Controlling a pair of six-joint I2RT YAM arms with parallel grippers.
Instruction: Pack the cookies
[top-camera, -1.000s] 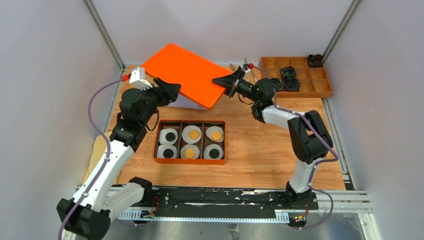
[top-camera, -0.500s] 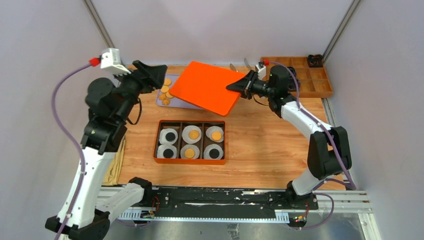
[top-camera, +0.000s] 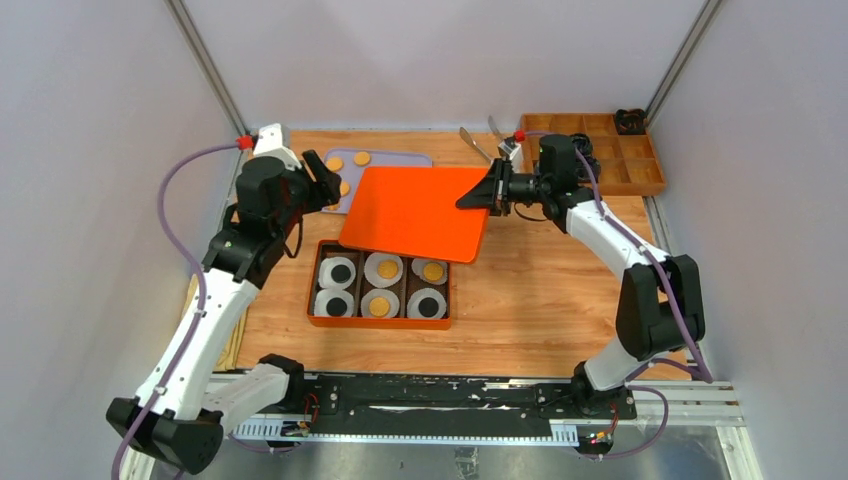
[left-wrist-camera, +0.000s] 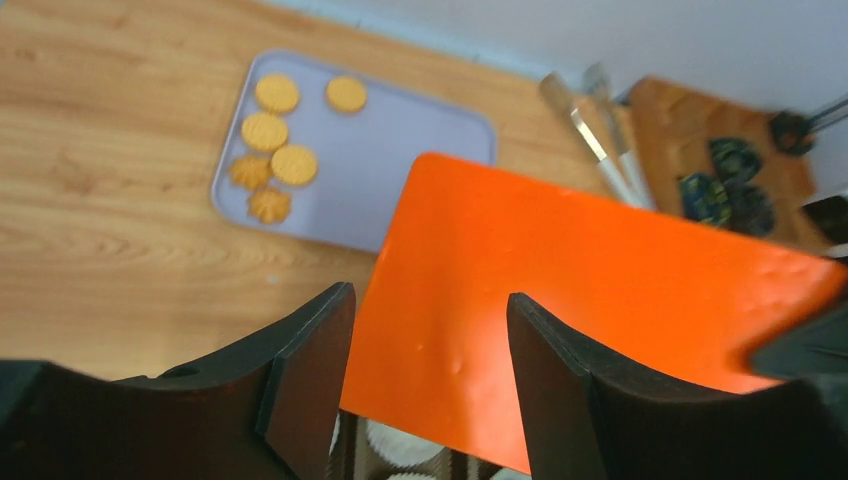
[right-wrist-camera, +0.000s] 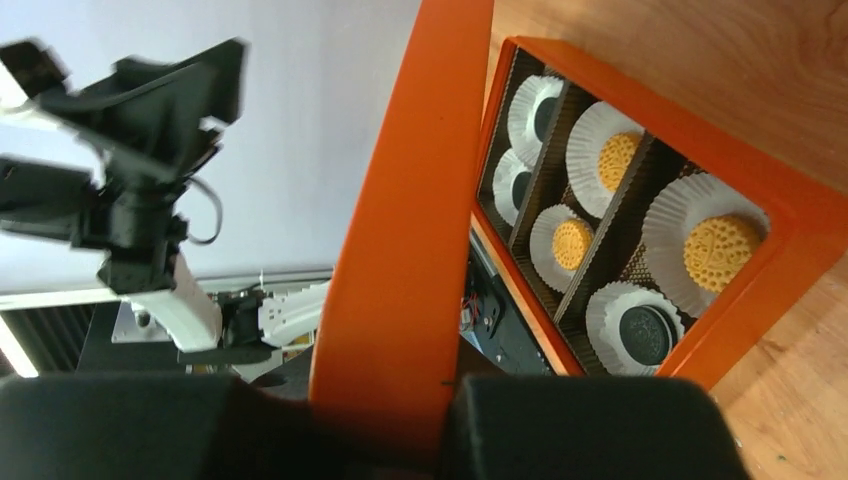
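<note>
The orange lid (top-camera: 415, 212) hangs almost flat above the back edge of the orange box (top-camera: 378, 322). My right gripper (top-camera: 478, 197) is shut on the lid's right edge, which shows edge-on (right-wrist-camera: 400, 250) between its jaws (right-wrist-camera: 400, 420). My left gripper (top-camera: 325, 185) stands open by the lid's left edge (left-wrist-camera: 600, 290), with nothing clamped (left-wrist-camera: 430, 370). The box (right-wrist-camera: 790, 215) holds six white liners, three with golden cookies (top-camera: 433, 270) and three with black ones (top-camera: 337, 271). Several loose golden cookies (left-wrist-camera: 270, 130) lie on the lavender tray (left-wrist-camera: 400, 170).
A wooden compartment tray (top-camera: 640, 182) with black parts stands at the back right. Metal utensils (top-camera: 475, 143) lie behind the lid. A folded cloth (top-camera: 237, 325) hangs at the table's left edge. Grey walls close in both sides.
The right gripper has lowered and levelled the lid, bringing it nearer over the box. The left arm rose away half a second ago and has come back down beside the lid's left edge.
</note>
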